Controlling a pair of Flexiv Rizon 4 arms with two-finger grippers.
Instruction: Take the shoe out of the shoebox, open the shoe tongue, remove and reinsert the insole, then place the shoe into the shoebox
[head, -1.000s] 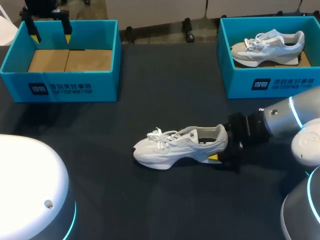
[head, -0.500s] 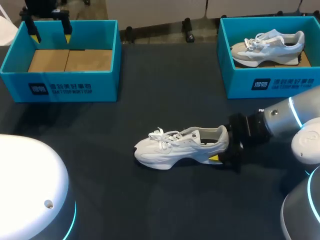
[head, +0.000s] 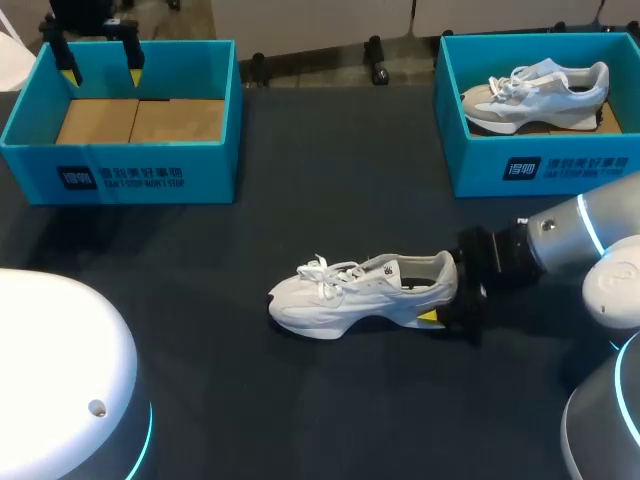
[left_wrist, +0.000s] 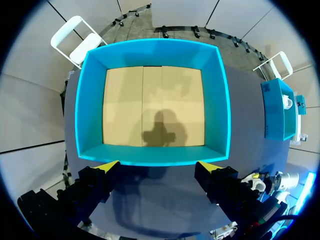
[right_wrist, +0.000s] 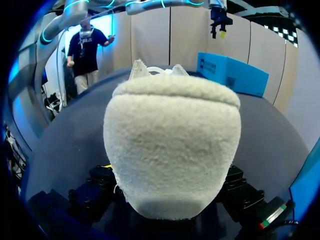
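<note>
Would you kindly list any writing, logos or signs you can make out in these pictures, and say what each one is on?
Left shoebox, front wall: a dark square logo with two lines of print beside it, too small and blurred to read.
Right shoebox, front wall: the same kind of logo and print, also unreadable.
White shoe on the table: a small dark mark near the collar, too small to read.

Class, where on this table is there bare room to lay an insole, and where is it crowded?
Bare table lies between the left shoebox and right shoebox, and in front of the white shoe. The left shoebox's floor is bare, under the left gripper. Crowded: the shoe's heel, held by the right gripper, and the right shoebox, filled by a second shoe.
</note>
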